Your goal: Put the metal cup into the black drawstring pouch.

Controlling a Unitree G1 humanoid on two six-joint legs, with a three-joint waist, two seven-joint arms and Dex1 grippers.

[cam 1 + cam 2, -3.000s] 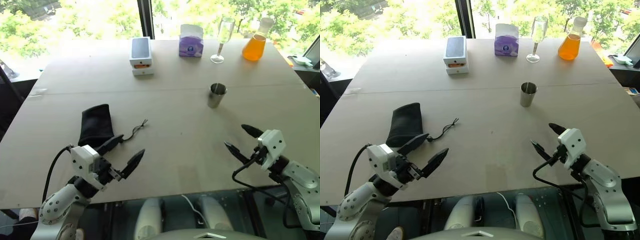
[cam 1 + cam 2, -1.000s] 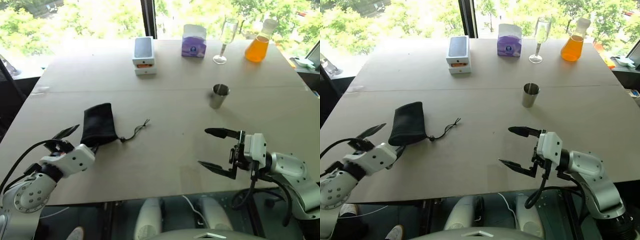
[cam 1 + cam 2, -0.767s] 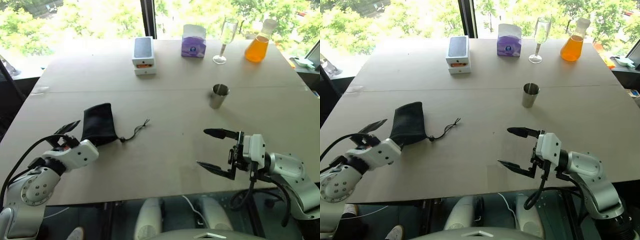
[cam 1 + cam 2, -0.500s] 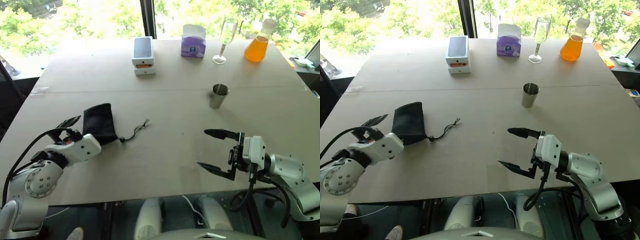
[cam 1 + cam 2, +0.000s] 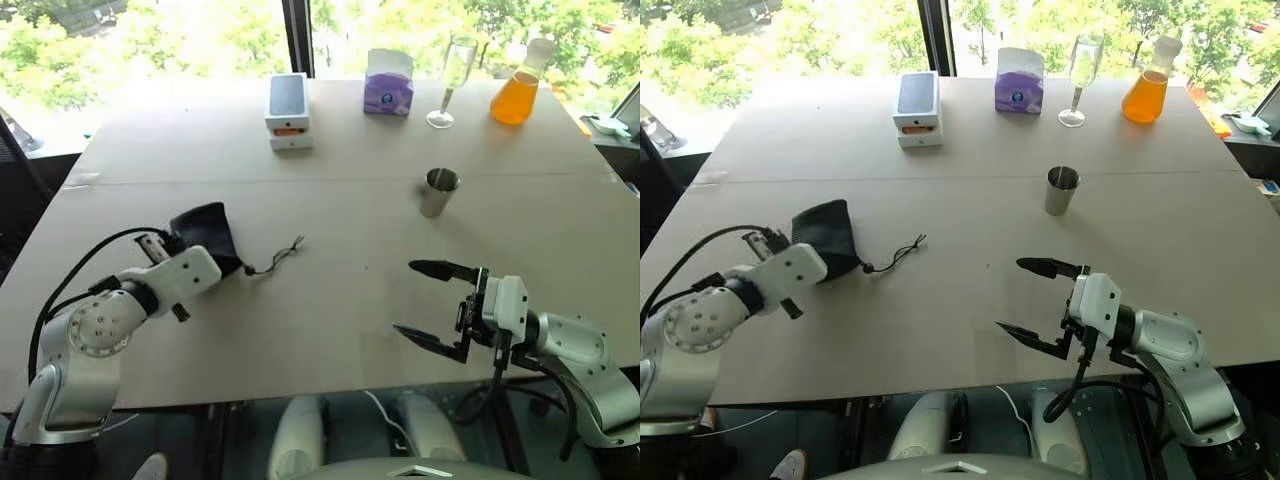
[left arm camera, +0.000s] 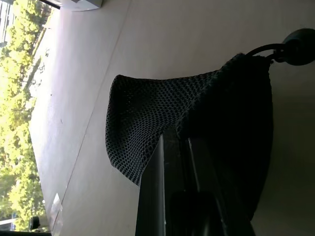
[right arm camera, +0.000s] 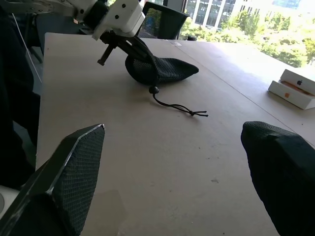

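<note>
While the left gripper (image 6: 178, 140) pinches the black drawstring pouch (image 5: 205, 232), the right gripper (image 5: 432, 305) gapes wide, empty.

Both arms: silver-grey metal links with round joint housings and white wrist blocks. A black cable loops outside each forearm. The left gripper (image 5: 825, 262) and right gripper (image 5: 428, 305) have tapered black fingers with textured mesh pads (image 7: 81, 162).

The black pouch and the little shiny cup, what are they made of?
The black pouch looks like soft matte fabric: up close it shows an open mesh weave, and it crumples where the left end effector pinches it. The cup looks like polished metal, probably steel: silver, with bright reflections on its side.
</note>
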